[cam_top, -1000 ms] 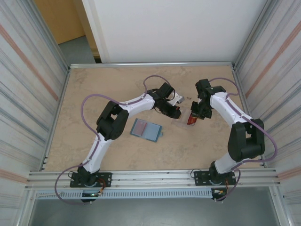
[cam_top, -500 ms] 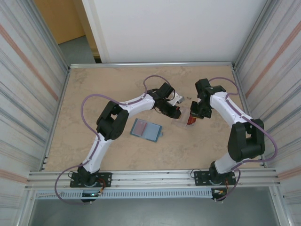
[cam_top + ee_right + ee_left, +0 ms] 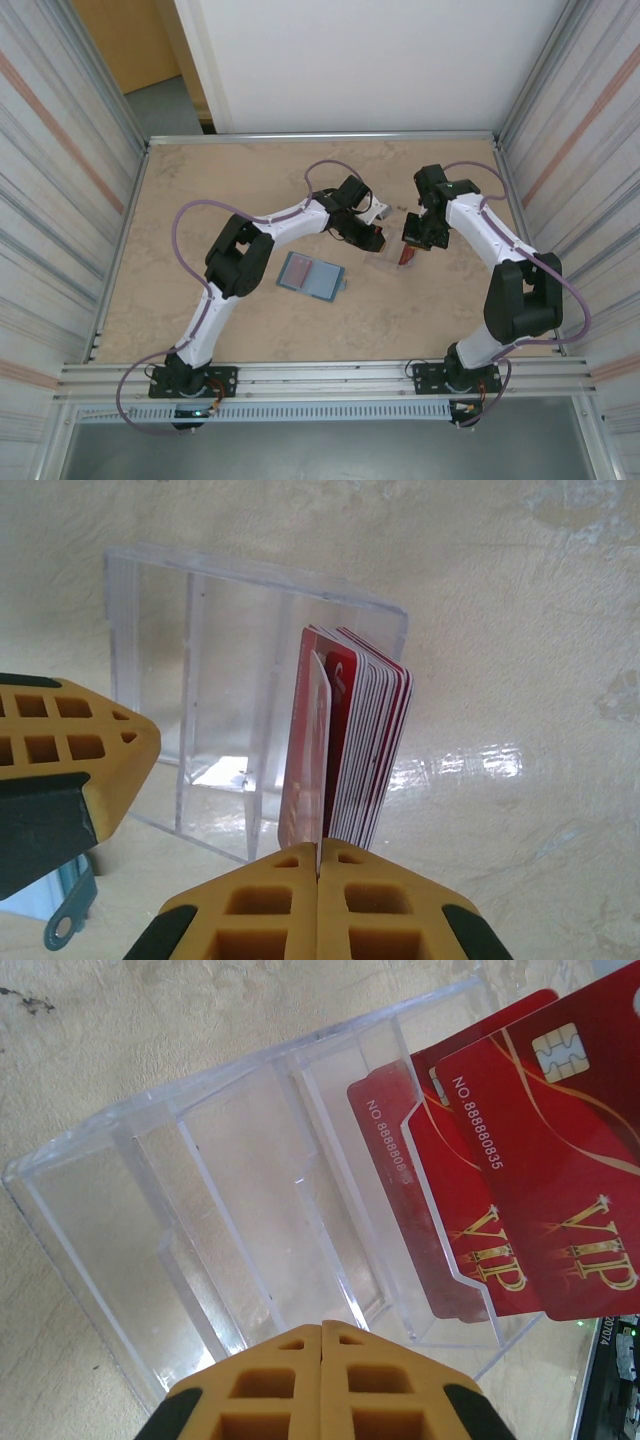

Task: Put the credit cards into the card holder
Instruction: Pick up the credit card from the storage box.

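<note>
Jaws of the left gripper are pressed together with no gap, tips at the near wall of the clear plastic compartment case; whether they pinch that wall or only press on it, can't tell. Right gripper is clamped shut on the edge of one red credit card, the front one of the pack, gripped from the side of the case opposite the left gripper.

Red plastic credit cards with gold VIP lettering stand on edge as a tight pack in the end compartment of the clear case; the other compartments look empty; the held card sits a little forward of the pack and its lower edge is above the case's rim, lifted out.

Teal-blue folding card holder lies open and flat on the beige table, near the clear case on the left arm's side, apart from it and from both grippers; one half shows a pinkish patch; card or pocket lining, too small to tell.

Progress, my read: early; a card is gripped, none clearly in the card holder; left to do: carry this card over, slide it into a pocket, then repeat for the rest of the pack.
</note>
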Motion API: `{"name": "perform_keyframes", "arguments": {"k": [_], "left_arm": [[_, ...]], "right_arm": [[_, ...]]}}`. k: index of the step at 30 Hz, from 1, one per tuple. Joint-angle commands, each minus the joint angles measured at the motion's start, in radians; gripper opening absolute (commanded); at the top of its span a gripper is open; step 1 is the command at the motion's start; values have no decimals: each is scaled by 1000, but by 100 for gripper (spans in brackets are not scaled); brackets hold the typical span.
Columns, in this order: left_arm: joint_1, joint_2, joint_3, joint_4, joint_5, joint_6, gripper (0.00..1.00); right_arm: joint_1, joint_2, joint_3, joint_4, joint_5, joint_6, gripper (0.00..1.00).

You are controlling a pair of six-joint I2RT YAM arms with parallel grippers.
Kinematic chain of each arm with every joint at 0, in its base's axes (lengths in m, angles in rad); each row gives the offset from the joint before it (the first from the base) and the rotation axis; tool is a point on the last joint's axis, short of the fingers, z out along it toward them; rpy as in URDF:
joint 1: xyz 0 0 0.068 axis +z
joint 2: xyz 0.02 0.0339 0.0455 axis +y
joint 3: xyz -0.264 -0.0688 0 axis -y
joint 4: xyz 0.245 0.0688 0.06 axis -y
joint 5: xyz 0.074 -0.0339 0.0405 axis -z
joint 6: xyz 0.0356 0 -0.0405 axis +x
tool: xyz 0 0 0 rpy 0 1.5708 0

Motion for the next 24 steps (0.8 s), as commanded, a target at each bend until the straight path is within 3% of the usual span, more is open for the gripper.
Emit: {"name": "perform_keyframes", "arguments": {"k": [1, 13, 24], "left_arm": [[-12, 27, -32, -55, -34, 4, 0], [3, 4, -6, -70, -33, -11, 0], [12, -119, 13, -95, -2, -24, 3]], "right_arm": [[0, -32, 25, -52, 13, -8, 0], [-13, -66, 38, 4, -103, 11, 0], [-29, -284, -14, 64, -188, 56, 0]]}}
